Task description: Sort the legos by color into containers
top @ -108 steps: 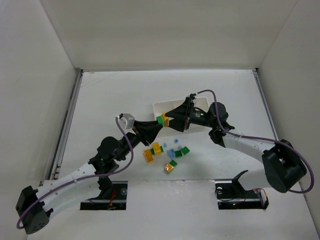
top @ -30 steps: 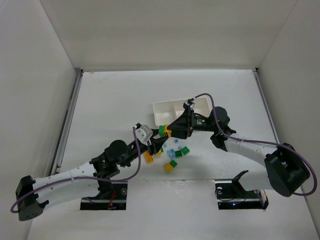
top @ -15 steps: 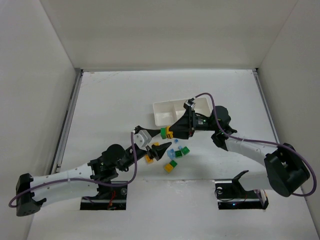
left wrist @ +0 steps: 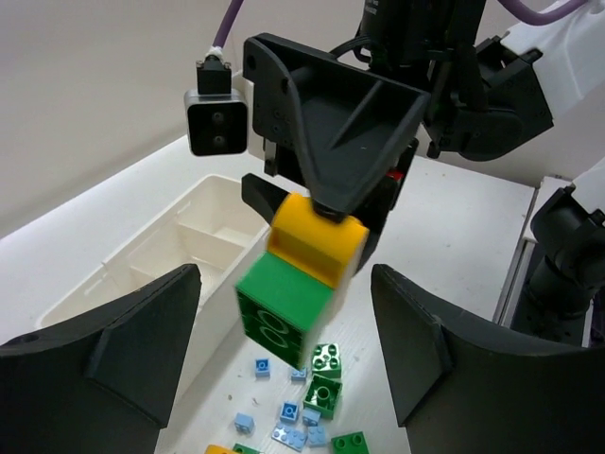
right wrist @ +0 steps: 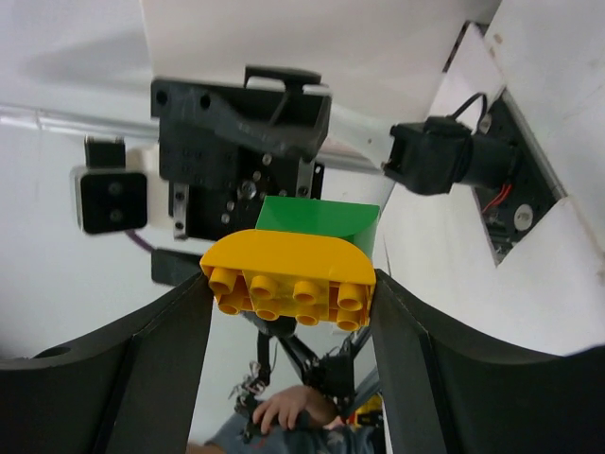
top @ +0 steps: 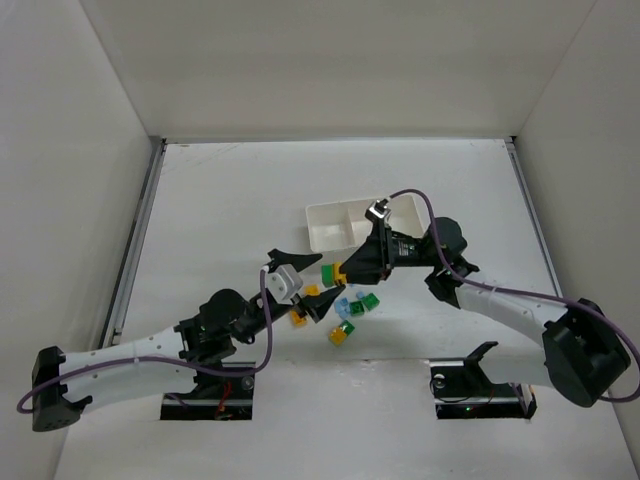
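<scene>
Top external view: at the near edge, the left arm reaches in from 8 o'clock and the right arm from 4 o'clock. Their tools meet over the middle of the table [top: 220,190].

Nearest the bases lies a scatter of loose bricks [top: 345,318], on the table at 6 o'clock of the meeting point. They are yellow-orange, green and pale blue, close together, some touching.

At 12 o'clock of them the left gripper [top: 328,281] stands released. Its two black fingers are spread to either side of a green brick [top: 327,271] without touching it. That green brick is stuck to a yellow brick [top: 340,270]. The right gripper [top: 343,270] is clamped on the yellow one and holds the pair in the air, off the table.

Left wrist view shows the same. The green brick sits below the yellow one between the spread left fingers [left wrist: 113,350], with open space at 3 and 9 o'clock of it. The right tool's black fingers pinch the yellow brick from 12 o'clock.

Right wrist view shows the yellow brick's studded face spanning the whole gap between the right fingers [right wrist: 104,378] and touching both, with the green brick behind it.

Farthest out, at 12 o'clock of the held pair, the white tray [top: 318,228] sits on the table, thin dividers marking its compartments. Part of its near side is hidden behind the right arm.
</scene>
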You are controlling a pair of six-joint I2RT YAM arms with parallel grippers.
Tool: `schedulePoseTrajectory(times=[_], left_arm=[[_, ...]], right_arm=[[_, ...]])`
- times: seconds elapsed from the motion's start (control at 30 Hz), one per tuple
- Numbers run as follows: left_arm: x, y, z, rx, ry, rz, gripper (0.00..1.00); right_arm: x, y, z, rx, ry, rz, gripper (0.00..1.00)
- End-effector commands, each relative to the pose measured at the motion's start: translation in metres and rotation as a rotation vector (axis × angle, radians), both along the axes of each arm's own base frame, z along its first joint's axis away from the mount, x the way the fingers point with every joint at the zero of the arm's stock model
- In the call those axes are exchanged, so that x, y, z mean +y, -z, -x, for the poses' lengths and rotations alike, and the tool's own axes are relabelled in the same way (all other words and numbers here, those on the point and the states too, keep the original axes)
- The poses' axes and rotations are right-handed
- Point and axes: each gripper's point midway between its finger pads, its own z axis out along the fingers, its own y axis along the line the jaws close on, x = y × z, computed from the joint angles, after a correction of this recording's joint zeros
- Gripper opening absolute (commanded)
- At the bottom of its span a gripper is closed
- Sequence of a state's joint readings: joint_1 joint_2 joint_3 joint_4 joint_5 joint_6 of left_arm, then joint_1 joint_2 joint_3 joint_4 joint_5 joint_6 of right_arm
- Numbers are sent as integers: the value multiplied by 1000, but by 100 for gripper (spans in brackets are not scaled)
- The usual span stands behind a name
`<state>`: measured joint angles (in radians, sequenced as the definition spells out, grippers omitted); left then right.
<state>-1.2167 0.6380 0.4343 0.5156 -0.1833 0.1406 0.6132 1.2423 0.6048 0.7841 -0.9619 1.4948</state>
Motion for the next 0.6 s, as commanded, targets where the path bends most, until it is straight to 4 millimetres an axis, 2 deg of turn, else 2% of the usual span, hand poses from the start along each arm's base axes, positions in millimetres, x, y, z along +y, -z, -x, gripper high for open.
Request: schedulePoseTrajectory(times=[0.0,0.23,0.33,0.43,0.57], left_arm=[[7,-48,7,-91,21,117,71],[8,-44,19,-97,63,108,70],[2,-40,29,-93,108,92,64],[-5,-35,38,-84,157,60,56],[-13,-25,46,-66,198,12,52]], right_arm=[[-5,-15,25,-90,-55,-45,40],[-6,-13,43,-88,-104,-39,40],[-4,-13,49,-96,-124,-40,41],[-1,-7,46,-70,-125,-25,41],[3,-7,51,-79,-150,-29,40]])
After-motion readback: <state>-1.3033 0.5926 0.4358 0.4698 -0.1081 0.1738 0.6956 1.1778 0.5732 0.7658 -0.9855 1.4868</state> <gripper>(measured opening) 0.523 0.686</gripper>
